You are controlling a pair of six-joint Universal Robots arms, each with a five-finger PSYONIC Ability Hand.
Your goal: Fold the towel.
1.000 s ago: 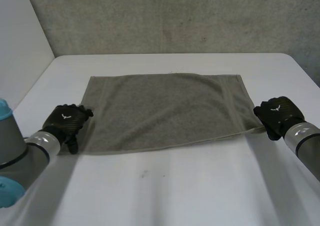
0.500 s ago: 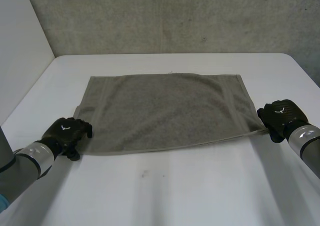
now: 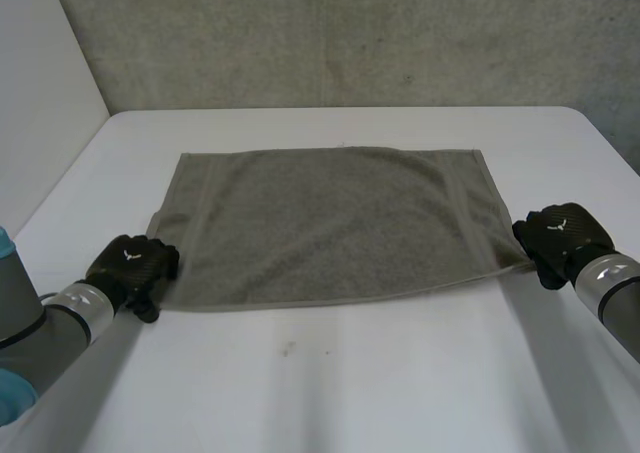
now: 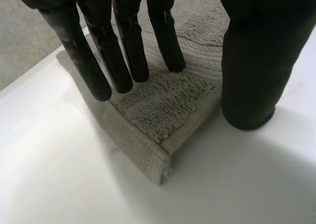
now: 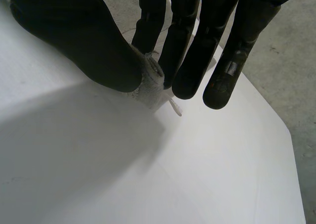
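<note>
A grey-green towel [image 3: 330, 223] lies flat on the white table [image 3: 330, 373]. My left hand [image 3: 130, 263] is at its near left corner. In the left wrist view straight fingers [image 4: 123, 51] rest on top of that corner [image 4: 163, 110], while the thumb [image 4: 252, 75] stands on the table just beside the hem, apart from the cloth. My right hand [image 3: 558, 235] is at the near right corner. In the right wrist view its thumb [image 5: 89, 41] and fingers [image 5: 192, 51] pinch the small bunched corner [image 5: 150, 85].
A concrete wall [image 3: 330, 33] rises behind the table's far edge. The table's left edge runs beside the left arm [image 3: 50, 323]. Bare white tabletop lies in front of the towel.
My left hand has dropped lower onto the near left corner and its fingers have drawn closer to the thumb. The right hand has barely shifted and keeps its pinch.
</note>
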